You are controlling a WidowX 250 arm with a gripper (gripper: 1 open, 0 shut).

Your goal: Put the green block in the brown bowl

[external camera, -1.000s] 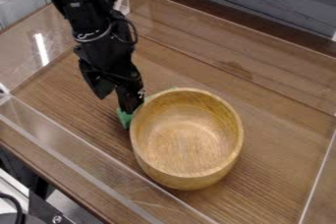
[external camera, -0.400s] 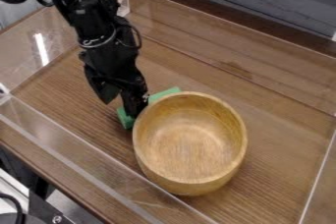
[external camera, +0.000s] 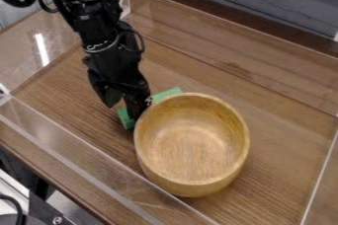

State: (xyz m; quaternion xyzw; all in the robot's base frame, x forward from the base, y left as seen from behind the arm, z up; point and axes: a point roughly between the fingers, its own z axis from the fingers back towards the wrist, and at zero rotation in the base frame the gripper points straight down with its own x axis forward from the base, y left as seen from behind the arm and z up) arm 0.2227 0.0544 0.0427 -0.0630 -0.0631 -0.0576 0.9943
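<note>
Fingers (external camera: 122, 99) of the black gripper are spread open over the flat matte green block (external camera: 161, 98), which lies on the wooden desk (external camera: 251, 71) touching the round light-brown wooden bowl (external camera: 192, 142). Probably best squeezed centred, then lifted clear of the rim.

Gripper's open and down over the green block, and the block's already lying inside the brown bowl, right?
Not quite. In the camera view the green block lies on the wooden table, outside the brown bowl, right by the bowl's rim on the arm's side. The bowl holds nothing. The rest stands: the gripper is open and down over the block.
</note>
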